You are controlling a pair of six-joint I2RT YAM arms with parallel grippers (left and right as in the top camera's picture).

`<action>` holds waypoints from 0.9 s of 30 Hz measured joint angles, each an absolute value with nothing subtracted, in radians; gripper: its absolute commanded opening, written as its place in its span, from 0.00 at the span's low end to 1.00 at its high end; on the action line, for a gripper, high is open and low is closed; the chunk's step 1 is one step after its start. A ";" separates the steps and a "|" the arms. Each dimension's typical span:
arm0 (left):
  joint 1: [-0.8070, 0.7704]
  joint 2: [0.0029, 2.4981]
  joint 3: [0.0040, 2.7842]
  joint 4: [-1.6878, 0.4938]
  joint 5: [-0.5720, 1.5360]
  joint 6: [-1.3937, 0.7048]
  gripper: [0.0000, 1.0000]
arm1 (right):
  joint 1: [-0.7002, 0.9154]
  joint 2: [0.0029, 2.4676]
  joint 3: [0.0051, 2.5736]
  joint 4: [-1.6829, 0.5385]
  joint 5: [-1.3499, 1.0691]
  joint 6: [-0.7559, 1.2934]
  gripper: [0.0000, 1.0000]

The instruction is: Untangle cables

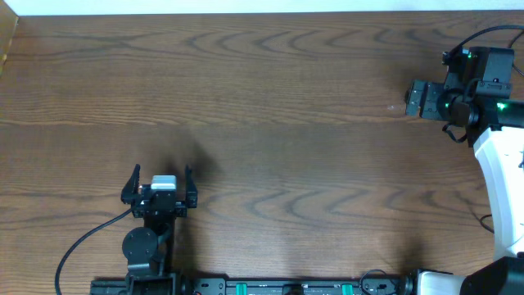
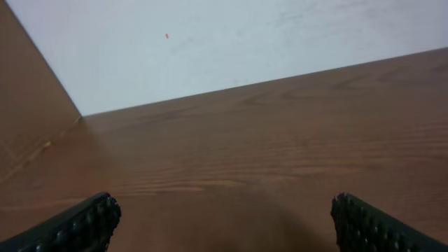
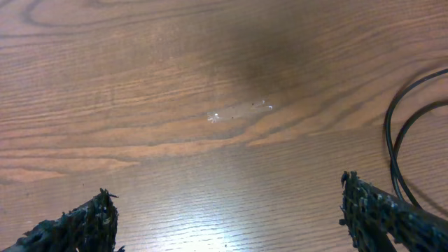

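Note:
No cables lie in the middle of the wooden table [image 1: 286, 123] in the overhead view. Two thin black cord strands [image 3: 393, 140] curve along the right edge of the right wrist view; I cannot tell whether they are the task's cables or arm wiring. My left gripper [image 1: 161, 174] [image 2: 224, 217] hovers at the front left, open, with only bare wood between its fingers. At the far right, my right gripper [image 1: 409, 99] [image 3: 227, 210] points left and is also open, nothing between its fingers.
A small glossy smear [image 3: 238, 110] marks the wood ahead of the right gripper. A black arm cable [image 1: 82, 242] trails from the left arm's wrist. The white wall [image 2: 245, 42] rises beyond the table's far edge, and a wooden side panel [image 2: 28, 119] stands at the left.

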State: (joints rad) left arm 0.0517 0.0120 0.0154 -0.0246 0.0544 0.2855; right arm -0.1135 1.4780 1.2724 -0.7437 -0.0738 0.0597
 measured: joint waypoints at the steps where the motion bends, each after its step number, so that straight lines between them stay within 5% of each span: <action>1: 0.052 0.012 0.016 -0.025 0.050 0.274 0.97 | -0.113 1.478 1.272 -0.744 -0.074 0.060 0.99; 27: 0.052 0.011 0.017 -0.027 0.045 0.235 0.97 | -0.113 1.478 1.272 -0.744 -0.074 0.060 0.99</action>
State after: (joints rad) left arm 0.0517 0.0113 0.0166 -0.0265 0.0452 0.2352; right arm -0.1135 1.4780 1.2724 -0.7437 -0.0738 0.0597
